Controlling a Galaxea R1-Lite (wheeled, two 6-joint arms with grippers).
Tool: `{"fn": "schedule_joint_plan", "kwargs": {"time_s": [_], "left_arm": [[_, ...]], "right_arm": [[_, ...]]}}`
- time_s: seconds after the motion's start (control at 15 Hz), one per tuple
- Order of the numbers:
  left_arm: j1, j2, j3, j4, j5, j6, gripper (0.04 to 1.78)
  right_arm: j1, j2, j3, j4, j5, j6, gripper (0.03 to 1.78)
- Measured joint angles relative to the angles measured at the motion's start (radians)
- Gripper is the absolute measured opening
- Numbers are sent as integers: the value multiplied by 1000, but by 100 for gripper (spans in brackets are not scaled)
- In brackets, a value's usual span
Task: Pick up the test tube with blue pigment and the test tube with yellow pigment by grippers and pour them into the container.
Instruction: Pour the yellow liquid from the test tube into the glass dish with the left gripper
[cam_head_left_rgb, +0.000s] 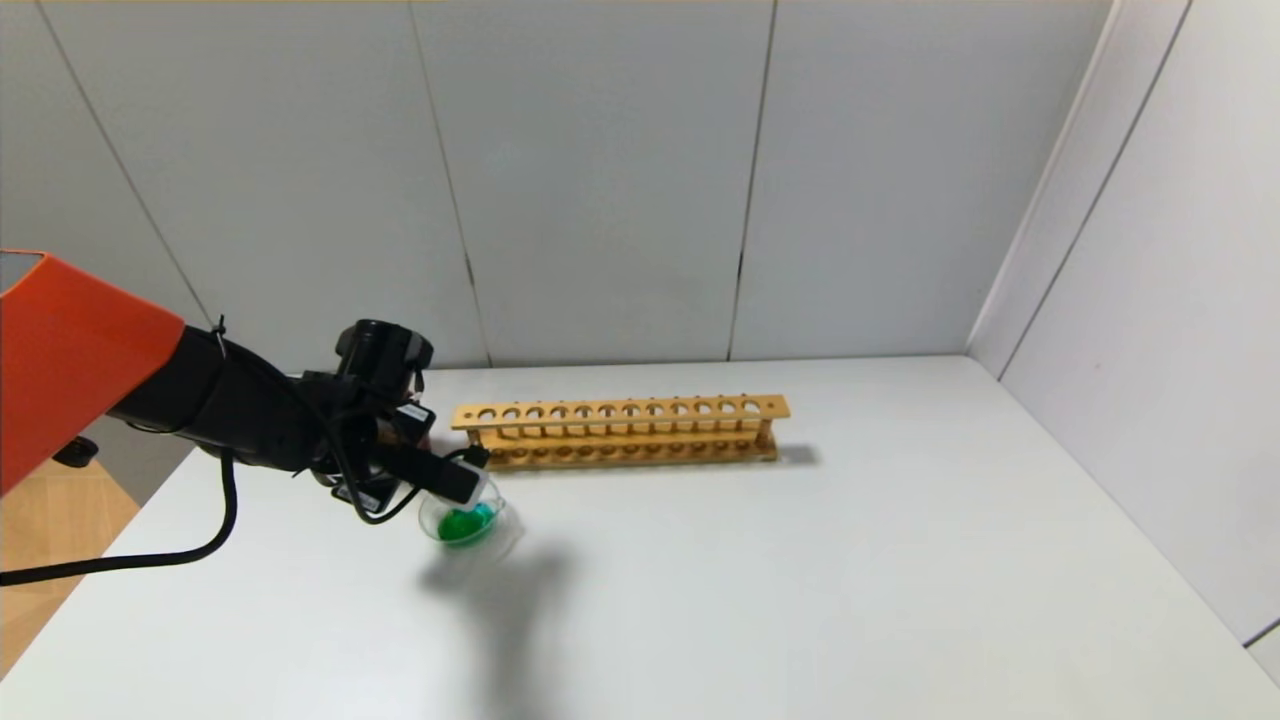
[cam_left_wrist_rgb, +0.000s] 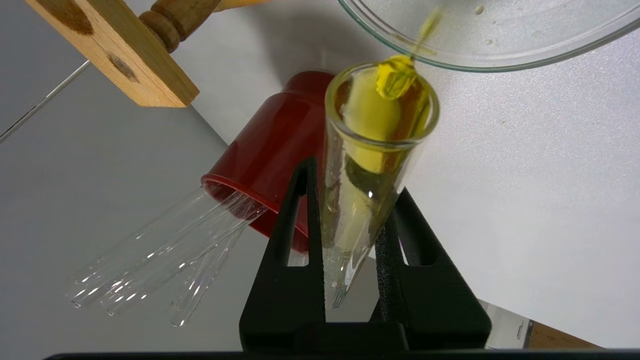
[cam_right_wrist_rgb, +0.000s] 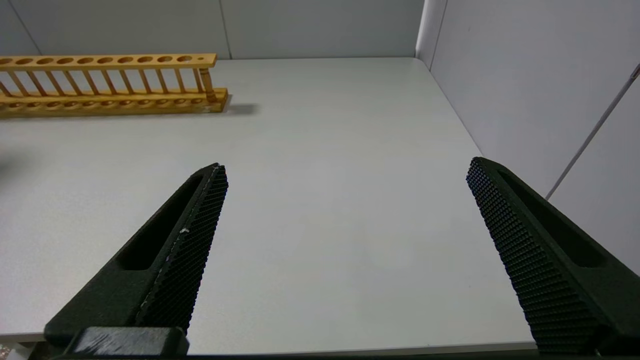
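Observation:
My left gripper (cam_head_left_rgb: 468, 482) (cam_left_wrist_rgb: 355, 180) is shut on the test tube with yellow pigment (cam_left_wrist_rgb: 372, 145). The tube is tipped mouth-down over the container (cam_head_left_rgb: 428, 520), a low clear glass dish holding green liquid. In the left wrist view yellow liquid sits at the tube's mouth and a thin stream runs over the container's rim (cam_left_wrist_rgb: 480, 50). The test tube with blue pigment is out of view. In the right wrist view my right gripper (cam_right_wrist_rgb: 346, 165) hangs open over bare table near the right wall, with nothing between its fingers.
A long wooden tube rack (cam_head_left_rgb: 620, 430) (cam_right_wrist_rgb: 105, 82) with empty holes stands behind the container. In the left wrist view, a dark red cup (cam_left_wrist_rgb: 270, 150) beside the rack's end holds clear empty tubes (cam_left_wrist_rgb: 150, 260). Grey walls close the back and right sides.

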Motion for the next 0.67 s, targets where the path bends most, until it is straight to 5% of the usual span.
{"fn": "schedule_joint_plan", "kwargs": {"time_s": [0.67], "left_arm": [[-21,-15,-14,1,28,36,34]], "right_arm": [[0,0,0,0,0,0,175]]}}
